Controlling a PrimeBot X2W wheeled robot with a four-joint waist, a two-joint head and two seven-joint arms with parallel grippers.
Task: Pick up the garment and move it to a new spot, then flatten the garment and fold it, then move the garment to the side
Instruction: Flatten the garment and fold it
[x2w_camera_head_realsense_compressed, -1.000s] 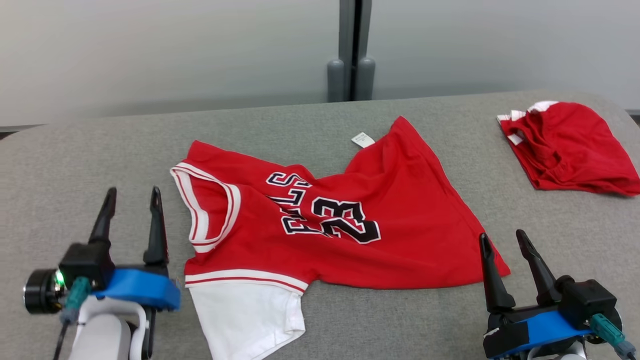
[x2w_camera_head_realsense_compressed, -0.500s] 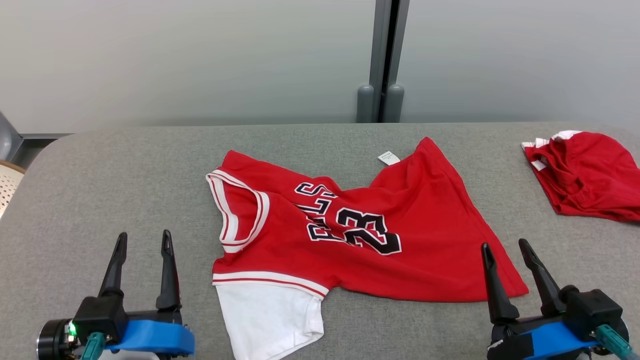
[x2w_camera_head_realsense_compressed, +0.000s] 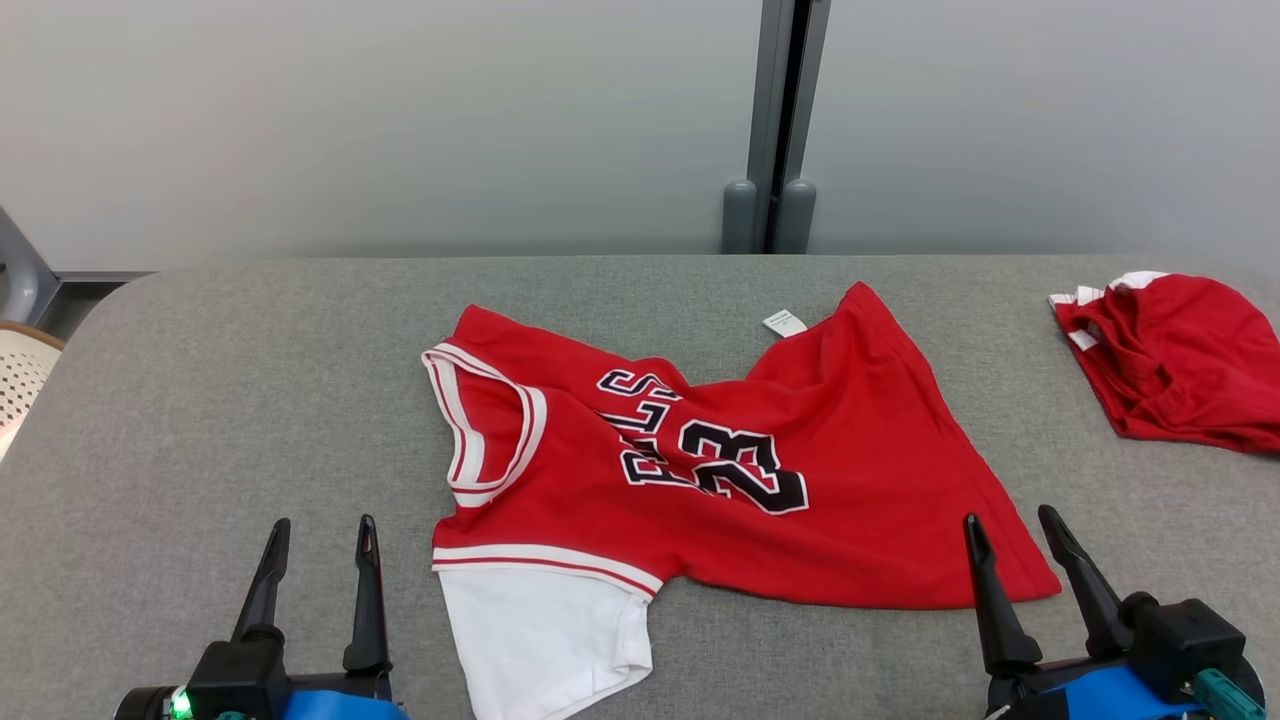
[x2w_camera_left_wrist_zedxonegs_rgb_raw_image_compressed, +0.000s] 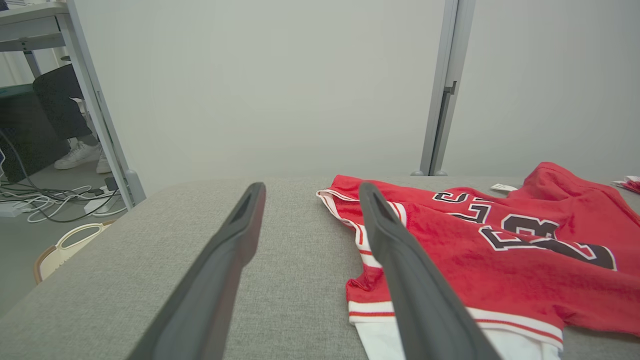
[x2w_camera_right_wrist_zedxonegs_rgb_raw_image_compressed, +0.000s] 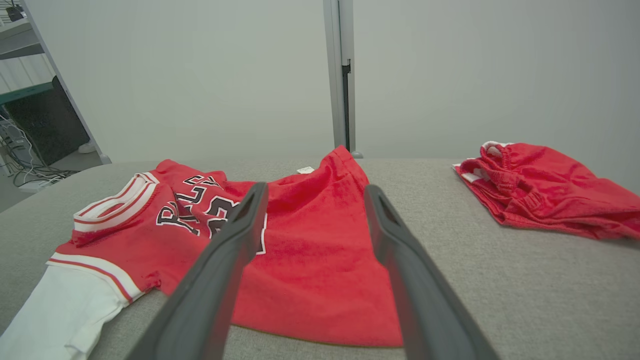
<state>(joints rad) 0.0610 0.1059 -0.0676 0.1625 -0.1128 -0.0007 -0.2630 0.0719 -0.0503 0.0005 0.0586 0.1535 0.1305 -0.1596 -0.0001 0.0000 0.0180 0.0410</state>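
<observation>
Garment (x2w_camera_head_realsense_compressed: 800, 470): a red jersey with black-and-white lettering, the number 23 and a white sleeve (x2w_camera_head_realsense_compressed: 540, 640). It lies spread but creased at the middle of the grey desk (x2w_camera_head_realsense_compressed: 250, 400). The collar is towards the robot's left and the hem towards its right. A small white label (x2w_camera_head_realsense_compressed: 785, 322) lies at its far edge.

Left hand (x2w_camera_head_realsense_compressed: 325, 522): at the near left of the desk, both fingers well apart, nothing between them and nothing held. It is over bare desk surface. The garment lies to its right, the white sleeve being the nearest part, with a strip of grey between them. In the left wrist view the right finger (x2w_camera_left_wrist_zedxonegs_rgb_raw_image_compressed: 400, 260) crosses in front of the collar and sleeve band; contact cannot be confirmed.

Right hand (x2w_camera_head_realsense_compressed: 1006, 516): at the near right of the desk, fingers equally wide apart, grasping nothing. The near right corner of the hem lies just at its left finger. In the right wrist view the red hem runs beneath and between the two fingers. Whether a finger touches the cloth cannot be determined.

A second red garment (x2w_camera_head_realsense_compressed: 1180, 370), bunched, lies at the far right of the desk, well apart from the jersey.
</observation>
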